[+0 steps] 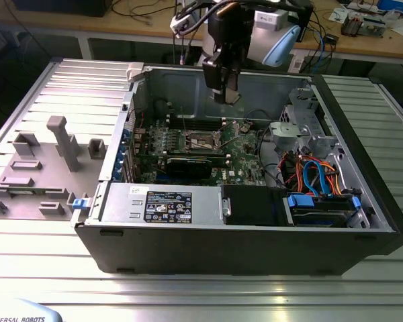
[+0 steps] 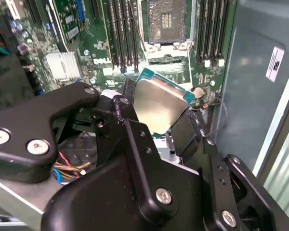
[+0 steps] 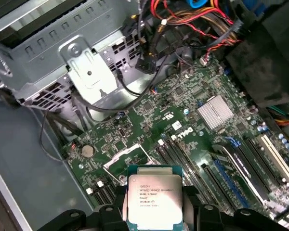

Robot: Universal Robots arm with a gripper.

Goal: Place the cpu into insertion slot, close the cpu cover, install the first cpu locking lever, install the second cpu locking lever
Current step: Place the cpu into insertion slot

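My gripper (image 1: 228,96) hangs inside the open computer case, above the motherboard and shut on the cpu (image 1: 233,98). The cpu's plain silver face (image 2: 159,103) shows between the black fingers (image 2: 129,98) in the second wrist view. Its printed metal top (image 3: 154,198) shows in the first wrist view. The insertion slot (image 2: 166,21) lies open below as a dark square recess with a silvery surround (image 1: 200,139). The cpu cover (image 3: 120,155) is swung open beside the slot, a thin silvery frame (image 2: 189,72) with green board showing through it. The cpu is well above the slot and does not touch it.
A black graphics card (image 1: 191,164) lies across the board near the slot. Memory slots (image 2: 125,33) flank the socket. A finned heatsink (image 3: 216,111), a metal drive cage (image 1: 302,127) and coloured cables (image 1: 312,174) crowd the exterior view's right. A grey fixture (image 1: 60,141) stands outside the case.
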